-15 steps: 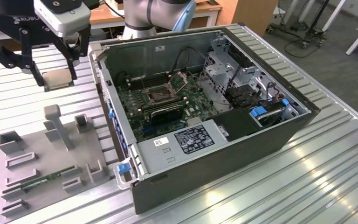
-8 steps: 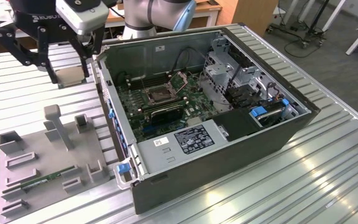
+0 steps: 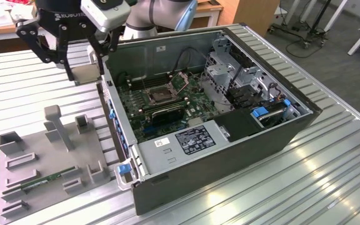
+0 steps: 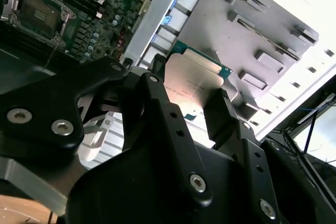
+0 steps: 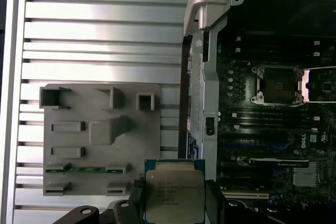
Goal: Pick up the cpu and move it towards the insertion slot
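Note:
The cpu (image 5: 175, 190) is a flat square chip with a silvery top and a thin green edge. My gripper (image 5: 176, 204) is shut on it, a black finger on each of two opposite sides. In the exterior view the gripper (image 3: 87, 69) holds the cpu (image 3: 86, 74) in the air just outside the open computer case, at that view's upper left. The insertion slot (image 3: 161, 96) is a square silver-framed socket with a dark centre on the green board inside the case, to the exterior view's right of the gripper. Both wrist views show the slot (image 5: 278, 83) (image 4: 37, 11) apart from the cpu (image 4: 191, 80).
A grey fixture plate (image 3: 52, 159) with upright posts lies on the slatted metal table (image 3: 292, 187) beside the case, with a green memory stick (image 3: 42, 180) in it. The case wall (image 3: 114, 112) stands between gripper and board. Cables and drive cages fill the case's far side.

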Robot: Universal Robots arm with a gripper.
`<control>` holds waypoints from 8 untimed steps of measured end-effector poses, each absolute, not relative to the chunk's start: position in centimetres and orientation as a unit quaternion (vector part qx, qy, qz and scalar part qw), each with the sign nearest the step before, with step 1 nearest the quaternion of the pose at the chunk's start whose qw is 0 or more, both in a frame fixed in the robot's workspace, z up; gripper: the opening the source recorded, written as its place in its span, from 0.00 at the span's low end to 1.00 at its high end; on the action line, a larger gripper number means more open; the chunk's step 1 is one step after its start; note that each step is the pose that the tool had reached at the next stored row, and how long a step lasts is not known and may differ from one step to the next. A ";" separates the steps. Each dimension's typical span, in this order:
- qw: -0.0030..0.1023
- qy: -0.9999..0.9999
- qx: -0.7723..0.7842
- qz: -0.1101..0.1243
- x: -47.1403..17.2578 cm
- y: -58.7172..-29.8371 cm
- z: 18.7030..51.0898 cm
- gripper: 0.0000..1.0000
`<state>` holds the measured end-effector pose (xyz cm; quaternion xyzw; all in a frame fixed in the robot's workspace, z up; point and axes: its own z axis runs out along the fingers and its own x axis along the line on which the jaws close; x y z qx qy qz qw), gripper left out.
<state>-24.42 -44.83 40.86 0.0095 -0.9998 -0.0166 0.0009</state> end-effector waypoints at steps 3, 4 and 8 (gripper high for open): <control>0.001 -1.000 0.010 -0.017 -23.5 -44.8 40.9 0.54; 0.001 -1.000 0.010 -0.017 -23.2 -44.8 40.9 0.54; 0.001 -1.000 0.010 -0.017 -21.9 -44.8 40.8 0.54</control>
